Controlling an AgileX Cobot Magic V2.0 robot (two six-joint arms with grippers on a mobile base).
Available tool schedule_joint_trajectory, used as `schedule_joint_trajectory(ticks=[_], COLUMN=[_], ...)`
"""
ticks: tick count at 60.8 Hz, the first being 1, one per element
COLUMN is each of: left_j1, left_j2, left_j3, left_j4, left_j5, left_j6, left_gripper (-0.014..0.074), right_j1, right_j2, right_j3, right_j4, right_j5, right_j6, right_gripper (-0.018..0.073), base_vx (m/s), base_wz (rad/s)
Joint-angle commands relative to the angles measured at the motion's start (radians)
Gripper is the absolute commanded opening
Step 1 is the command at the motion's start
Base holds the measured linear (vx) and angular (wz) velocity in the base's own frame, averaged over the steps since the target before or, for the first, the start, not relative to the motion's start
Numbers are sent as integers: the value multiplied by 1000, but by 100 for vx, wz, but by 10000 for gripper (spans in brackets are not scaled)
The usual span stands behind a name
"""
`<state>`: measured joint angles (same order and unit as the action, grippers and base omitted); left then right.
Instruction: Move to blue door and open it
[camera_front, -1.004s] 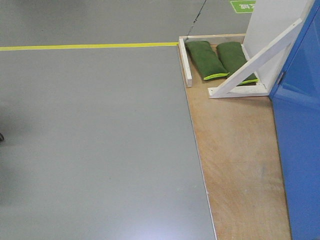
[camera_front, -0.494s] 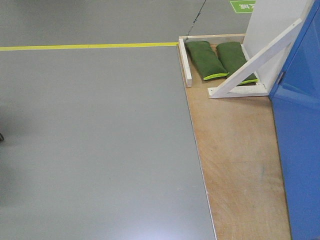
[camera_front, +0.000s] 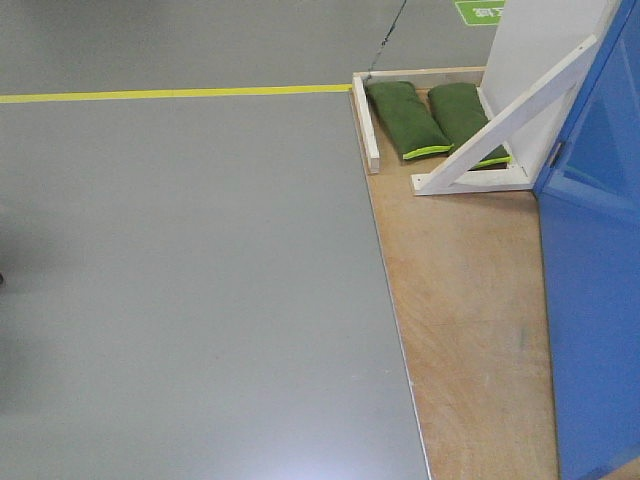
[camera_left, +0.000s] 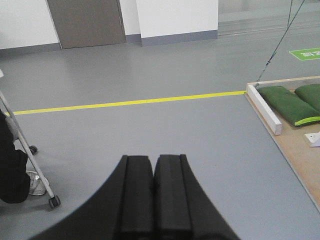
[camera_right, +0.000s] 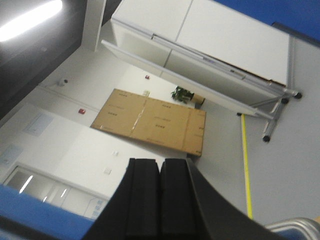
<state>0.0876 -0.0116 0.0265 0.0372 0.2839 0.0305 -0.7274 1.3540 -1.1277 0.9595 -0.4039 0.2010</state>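
Note:
The blue door (camera_front: 595, 300) fills the right edge of the front view, glossy, standing on a wooden platform (camera_front: 470, 300). Its handle does not show there. In the right wrist view, blue surfaces (camera_right: 30, 215) sit at the lower left and upper right, with a curved silver metal part (camera_right: 295, 226) at the lower right; I cannot tell if that is the lever. My right gripper (camera_right: 160, 162) is shut with nothing in it, pointing past the blue edge into the room. My left gripper (camera_left: 153, 160) is shut and empty over the grey floor.
A white diagonal brace (camera_front: 510, 110) and two green sandbags (camera_front: 405, 120) sit at the door's far foot. A yellow floor line (camera_front: 170, 95) runs left. A wheeled stand leg (camera_left: 30, 150) and a person in black are at the left. A white wheeled board (camera_right: 200, 60) stands beyond.
The platform, brace and door have shifted slightly left and up in the front view, and the door's bottom corner now shows at the lower right.

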Motion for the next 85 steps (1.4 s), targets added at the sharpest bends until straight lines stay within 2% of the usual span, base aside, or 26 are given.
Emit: schedule_joint_trajectory(ticks=[1,10,19,24,34,40,71,85], left_j1=[-2,-2,-2,-2,-2,-2,-2,-2], left_j2=[-15,-15,-15,-15,-15,-15,-15,-15], left_j3=[5,5,5,5,5,5,5,5], left_j4=[-8,-8,-8,-8,-8,-8,-8,-8], left_j5=[-86,-86,-86,-86,-86,-86,-86,-86], left_j6=[-3,-3,-3,-3,-3,-3,-3,-3], left_gripper=[70,70,70,70,70,70,70,70], right_j1=[70,76,76,76,76,76,76,76], right_j2=[-33,-59,-78,-86,-110,-123,-144,-159], right_j3=[-48,-48,-48,-48,-49,-49,-49,-49], right_j4=[-142,-116,-15,56,282,359,494,484], right_j5=[208,256,309,356,498,601,1103,1200], right_j6=[-23,-23,-23,-23,-23,-23,-23,-23], right_gripper=[2,2,2,2,2,2,2,2], base_vx=[-1,0,0,0,0,0,0,0], base_wz=[-3,-1,0,0,0,0,0,0])
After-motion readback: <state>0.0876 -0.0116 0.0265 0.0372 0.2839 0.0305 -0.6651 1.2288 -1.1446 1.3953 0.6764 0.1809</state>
